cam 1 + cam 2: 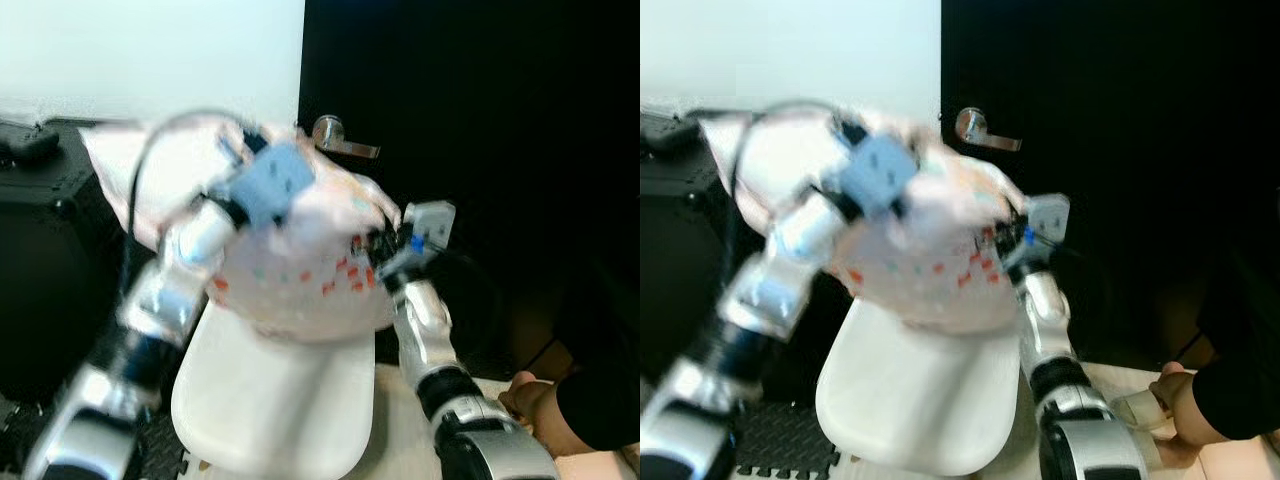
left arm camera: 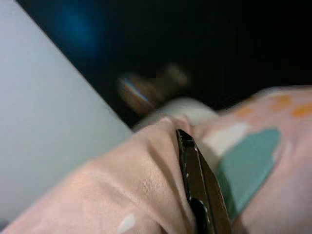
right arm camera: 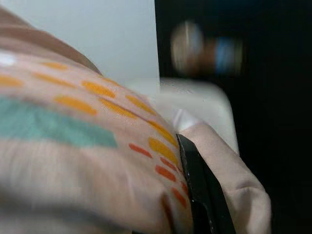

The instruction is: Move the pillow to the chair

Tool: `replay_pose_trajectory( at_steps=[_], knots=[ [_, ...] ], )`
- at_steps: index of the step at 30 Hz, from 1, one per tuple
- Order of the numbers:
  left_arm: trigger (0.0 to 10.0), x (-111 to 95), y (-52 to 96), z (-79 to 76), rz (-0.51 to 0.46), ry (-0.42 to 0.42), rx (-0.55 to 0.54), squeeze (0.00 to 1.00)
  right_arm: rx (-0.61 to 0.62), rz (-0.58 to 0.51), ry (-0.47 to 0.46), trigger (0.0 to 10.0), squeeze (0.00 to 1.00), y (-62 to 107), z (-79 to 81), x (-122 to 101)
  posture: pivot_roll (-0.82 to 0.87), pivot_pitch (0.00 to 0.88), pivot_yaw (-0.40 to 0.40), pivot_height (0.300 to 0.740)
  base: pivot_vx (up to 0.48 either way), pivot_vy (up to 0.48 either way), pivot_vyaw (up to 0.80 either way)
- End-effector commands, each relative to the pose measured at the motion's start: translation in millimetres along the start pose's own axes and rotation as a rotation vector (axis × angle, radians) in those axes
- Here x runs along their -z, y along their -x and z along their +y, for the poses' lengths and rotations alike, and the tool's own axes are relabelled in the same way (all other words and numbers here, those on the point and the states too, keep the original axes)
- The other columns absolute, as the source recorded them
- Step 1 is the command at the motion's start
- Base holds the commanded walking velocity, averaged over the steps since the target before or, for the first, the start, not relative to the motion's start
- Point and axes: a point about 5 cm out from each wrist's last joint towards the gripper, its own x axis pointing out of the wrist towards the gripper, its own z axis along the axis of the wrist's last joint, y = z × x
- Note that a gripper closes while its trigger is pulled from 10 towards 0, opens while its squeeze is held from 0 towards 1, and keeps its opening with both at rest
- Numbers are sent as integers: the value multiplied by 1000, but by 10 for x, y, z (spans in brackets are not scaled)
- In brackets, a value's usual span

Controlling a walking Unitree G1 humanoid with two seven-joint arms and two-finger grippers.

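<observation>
A pale pink pillow (image 1: 300,260) with orange and teal marks is held up between both arms, just above the white chair (image 1: 275,400). My left gripper (image 1: 255,165) presses into the pillow's upper left side, where the fabric folds around one black finger (image 2: 197,180). On the pillow's right side, my right gripper (image 1: 375,245) is shut on it, and pink cloth bunches against its black finger (image 3: 202,190). The picture is blurred by motion.
A black door with a silver lever handle (image 1: 340,138) stands right behind the pillow. A black case (image 1: 50,250) sits at the left under a white wall. A person's hand (image 1: 530,400) rests low at the right beside the chair.
</observation>
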Motion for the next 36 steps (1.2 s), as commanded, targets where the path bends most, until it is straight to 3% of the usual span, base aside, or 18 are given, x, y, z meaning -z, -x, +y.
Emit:
replay_pose_trajectory(
  at_steps=[1, 3, 14, 18, 24, 29, 33, 34, 36],
  knots=[
    [10000, 119, 72, -74, 56, 26, 21, 0, 64, 24, -14, 10000, 0, 60, -152, 29, 150, 0, -67, 740, 0, 0, 0],
    [10000, 372, 234, -303, 169, 95, 59, 0, 21, 106, 0, 10000, 0, 147, -88, 183, 149, 0, -73, 740, 0, 0, 0],
    [10000, 638, 477, -409, 332, 222, 41, 0, -88, 183, 13, 10000, 0, 202, 51, 308, 141, 0, -82, 740, 0, 0, 0],
    [10000, 658, 494, -413, 348, 233, 46, 0, -116, 177, -3, 10000, 0, 186, 79, 297, 139, 0, -81, 740, 0, 0, 0],
    [10000, 674, 414, -242, 359, 195, 8, 0, -144, 166, 23, 10000, 0, 93, 103, 225, 137, 0, -78, 740, 0, 0, 0],
    [10000, 644, 399, -264, 354, 206, 15, 0, -133, 153, 23, 10000, 0, 83, 89, 202, 137, 0, -79, 740, 0, 0, 0],
    [10000, 591, 403, -342, 358, 224, 95, 0, -175, 138, -47, 10000, 0, 56, 124, 173, 139, 0, -81, 740, 0, 0, 0],
    [10000, 482, 420, -446, 353, 312, 241, 0, -263, 160, -208, 10000, 0, 38, 195, 179, 142, 0, -82, 740, 0, 0, 0],
    [10000, 482, 420, -446, 353, 312, 241, 0, -263, 160, -208, 10000, 0, 38, 195, 179, 142, 0, -82, 740, 0, 0, 0]
  ],
)
